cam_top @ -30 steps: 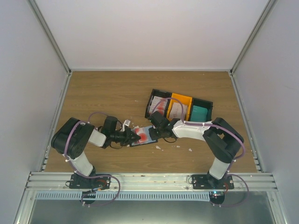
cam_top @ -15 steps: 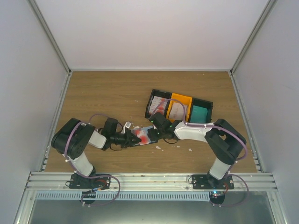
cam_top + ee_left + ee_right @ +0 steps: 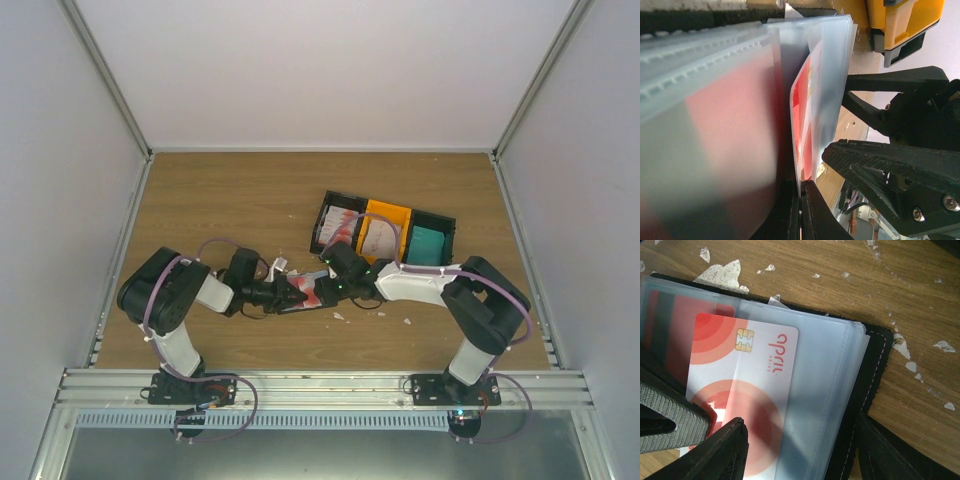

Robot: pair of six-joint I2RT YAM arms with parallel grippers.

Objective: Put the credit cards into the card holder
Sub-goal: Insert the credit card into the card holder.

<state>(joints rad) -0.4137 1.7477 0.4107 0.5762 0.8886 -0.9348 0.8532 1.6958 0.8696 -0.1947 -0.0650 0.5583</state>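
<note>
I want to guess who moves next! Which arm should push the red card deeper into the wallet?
Probably the left: the right gripper is open over the red-and-white card, while the left gripper is shut on that card, holding it in the sleeve.

Holder (image 3: 875, 365) lay open on table (image 3: 920, 285), clear sleeves up, black stitched rim on its right. Red-and-white card (image 3: 755, 385), chip and "april" print showing, lay among holder's sleeves. Second red card (image 3: 685, 320) sat blurred under sleeve at holder's left. Left gripper's grey ribbed finger (image 3: 670, 422) lay on holder's lower left. Right gripper (image 3: 805, 450) had fingers spread, one over holder's lower middle, other just off its rim. White scraps (image 3: 720, 275) lay above holder.
</note>
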